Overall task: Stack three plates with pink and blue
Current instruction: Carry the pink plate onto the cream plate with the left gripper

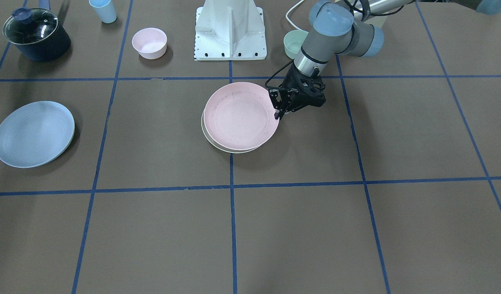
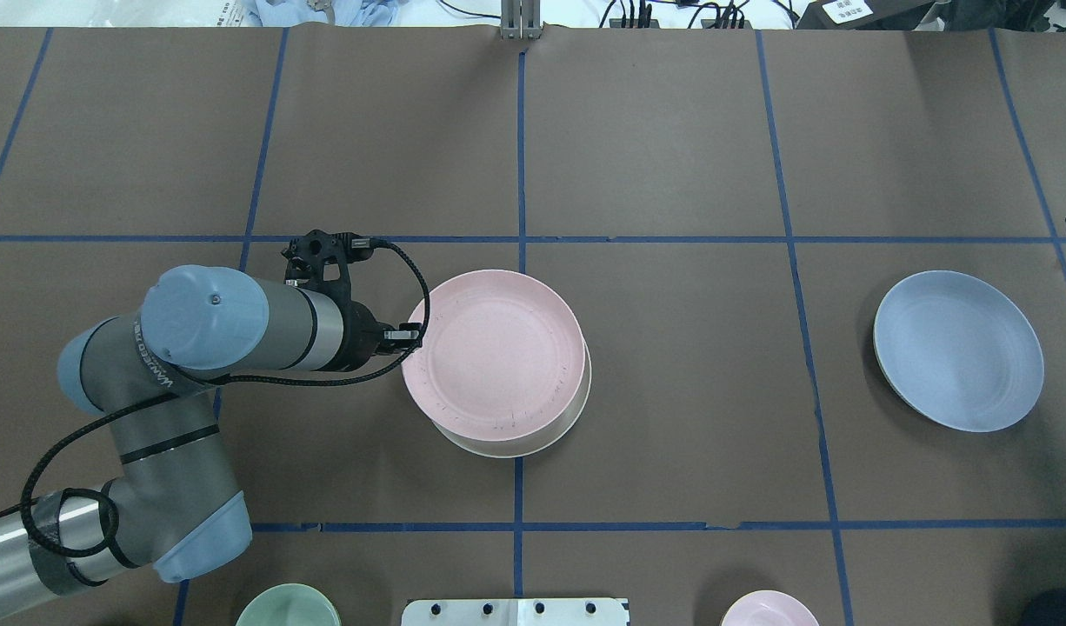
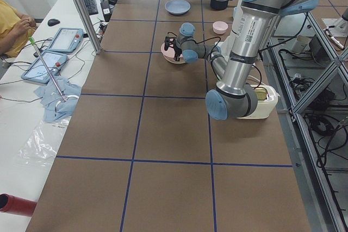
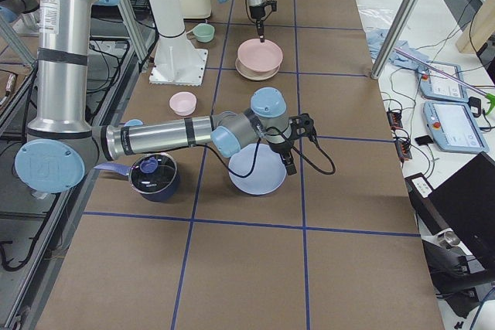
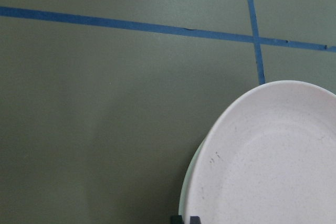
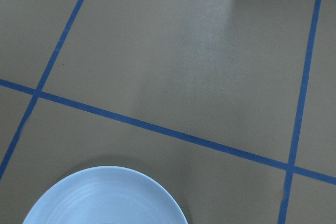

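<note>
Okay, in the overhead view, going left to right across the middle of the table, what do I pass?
left gripper → pink plate, held just above the cream-white plate → blue plate

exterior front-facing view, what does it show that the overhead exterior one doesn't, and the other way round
Only the front-facing view: a dark pot with a glass lid, a blue cup, and the pink bowl whole.
Only the overhead view: more of the left arm, and cables at the table's far edge.
Both: the pink plate held just above the cream plate, the left gripper with its fingers at the pink plate's rim, and the blue plate lying apart on its own.
</note>
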